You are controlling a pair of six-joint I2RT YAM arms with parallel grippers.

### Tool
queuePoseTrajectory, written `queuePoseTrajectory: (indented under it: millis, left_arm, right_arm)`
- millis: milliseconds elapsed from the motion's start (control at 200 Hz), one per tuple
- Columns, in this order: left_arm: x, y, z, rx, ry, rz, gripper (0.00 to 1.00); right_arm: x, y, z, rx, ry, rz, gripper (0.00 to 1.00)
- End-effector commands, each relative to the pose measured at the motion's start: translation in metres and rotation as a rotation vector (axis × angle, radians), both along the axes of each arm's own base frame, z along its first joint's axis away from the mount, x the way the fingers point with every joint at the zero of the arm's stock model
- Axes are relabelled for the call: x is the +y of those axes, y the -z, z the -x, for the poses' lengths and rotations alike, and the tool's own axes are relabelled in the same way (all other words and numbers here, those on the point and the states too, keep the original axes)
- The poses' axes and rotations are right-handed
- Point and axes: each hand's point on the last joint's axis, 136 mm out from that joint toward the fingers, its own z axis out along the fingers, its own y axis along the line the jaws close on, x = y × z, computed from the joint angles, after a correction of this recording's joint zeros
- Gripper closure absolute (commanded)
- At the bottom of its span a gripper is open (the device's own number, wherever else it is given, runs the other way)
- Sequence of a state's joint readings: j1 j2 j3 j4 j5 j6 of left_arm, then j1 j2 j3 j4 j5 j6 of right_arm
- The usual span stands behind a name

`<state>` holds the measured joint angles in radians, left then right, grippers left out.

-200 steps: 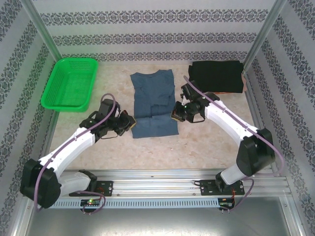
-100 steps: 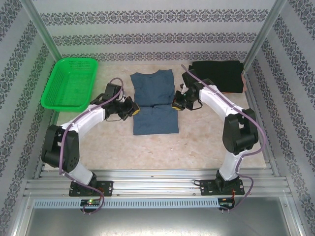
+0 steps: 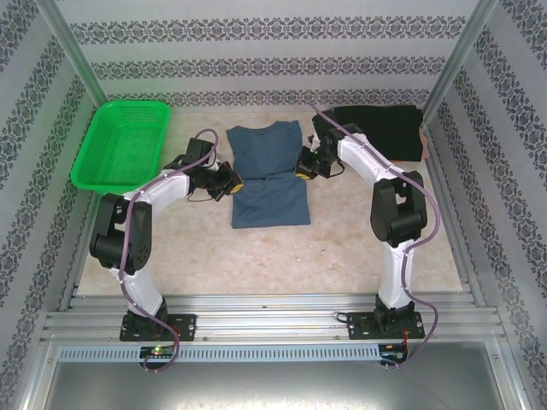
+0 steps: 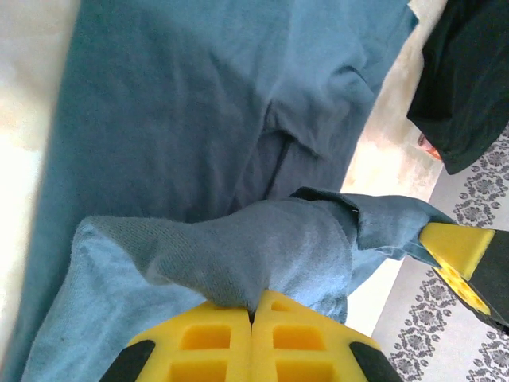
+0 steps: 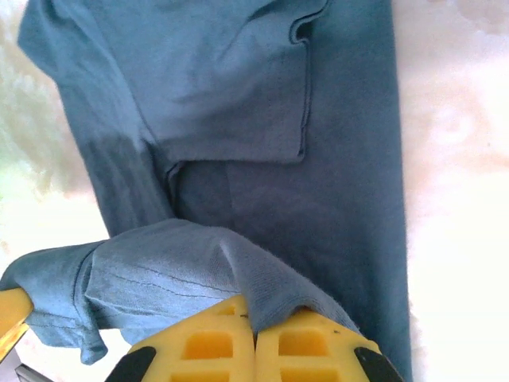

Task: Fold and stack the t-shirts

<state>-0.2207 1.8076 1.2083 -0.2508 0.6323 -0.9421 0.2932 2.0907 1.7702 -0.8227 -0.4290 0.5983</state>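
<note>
tabletop (image 3: 256,260), arms (image 3: 162,190) outstretched beside blue t-shirt (image 3: 269,184)

1. Sets a bright green lattice basket (image 3: 120,145) at the far left of the pale marbled tabletop (image 3: 342,248), open side up.
2. Surrounds the table with patterned wall panels (image 3: 256,68) and slanted metal posts (image 3: 75,53).
3. Lines the near edge with aluminium rails (image 3: 273,318), with perhaps a small lit indicator (image 3: 158,348) below.

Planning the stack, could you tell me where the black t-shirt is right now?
In the top view, the black t-shirt lies at the far right of the table, beyond the right gripper and right of the slate-blue t-shirt.
</note>
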Motion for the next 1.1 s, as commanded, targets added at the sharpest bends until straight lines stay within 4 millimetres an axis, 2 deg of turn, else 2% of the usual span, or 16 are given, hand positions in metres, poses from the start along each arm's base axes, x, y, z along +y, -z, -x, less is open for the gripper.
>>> queuePoseTrajectory:
  millis: [0, 50, 120, 175, 230, 300, 385, 480, 555, 615, 664, 714, 814, 934, 1094]
  left_arm:
    - [0.001, -0.006, -0.022, -0.062, 0.009, 0.020, 0.98]
    - [0.000, -0.004, -0.029, -0.065, 0.005, 0.024, 0.92]
    - [0.002, -0.005, -0.039, -0.069, -0.009, 0.030, 0.72]
    - [0.006, -0.008, -0.050, -0.080, -0.036, 0.046, 0.59]
    - [0.009, -0.019, -0.063, -0.105, -0.072, 0.073, 0.49]
    - [0.007, -0.050, -0.079, -0.173, -0.083, 0.113, 0.33]
    - [0.008, -0.097, -0.087, -0.262, -0.064, 0.106, 0.28]
    - [0.015, -0.133, -0.074, -0.330, -0.047, 0.050, 0.23]
    - [0.021, -0.144, -0.054, -0.351, -0.034, 0.017, 0.22]
    - [0.023, -0.139, -0.032, -0.343, -0.022, 0.003, 0.22]
    - [0.025, -0.126, -0.011, -0.314, -0.015, -0.005, 0.21]
    - [0.027, -0.108, 0.011, -0.272, -0.003, -0.019, 0.22]
    - [0.024, -0.068, 0.055, -0.182, 0.025, -0.017, 0.24]
    - [0.010, -0.023, 0.094, -0.082, 0.060, 0.000, 0.30]
    - [-0.003, 0.009, 0.104, -0.037, 0.051, 0.023, 0.34]
  right_arm:
    - [-0.003, 0.010, -0.010, 0.022, 0.005, -0.004, 1.00]
    - [-0.005, 0.017, -0.014, 0.030, 0.016, -0.002, 0.99]
    - [-0.005, 0.022, -0.025, 0.032, 0.033, -0.025, 0.94]
    - [-0.006, 0.022, -0.036, 0.034, 0.058, -0.053, 0.80]
    - [-0.006, 0.013, -0.051, 0.010, 0.085, -0.107, 0.67]
    - [-0.011, -0.013, -0.071, -0.061, 0.129, -0.172, 0.54]
    - [-0.019, -0.063, -0.081, -0.187, 0.132, -0.195, 0.47]
    - [-0.025, -0.108, -0.063, -0.272, 0.103, -0.188, 0.44]
    - [-0.028, -0.122, -0.034, -0.285, 0.082, -0.180, 0.43]
    - [-0.031, -0.117, -0.006, -0.264, 0.080, -0.173, 0.42]
    - [-0.031, -0.108, 0.017, -0.247, 0.076, -0.164, 0.40]
    - [-0.032, -0.088, 0.043, -0.204, 0.072, -0.136, 0.39]
    - [-0.030, -0.052, 0.080, -0.135, 0.083, -0.146, 0.39]
    - [-0.023, -0.008, 0.112, -0.063, 0.069, -0.150, 0.41]
    - [-0.019, 0.025, 0.123, -0.016, 0.070, -0.147, 0.45]
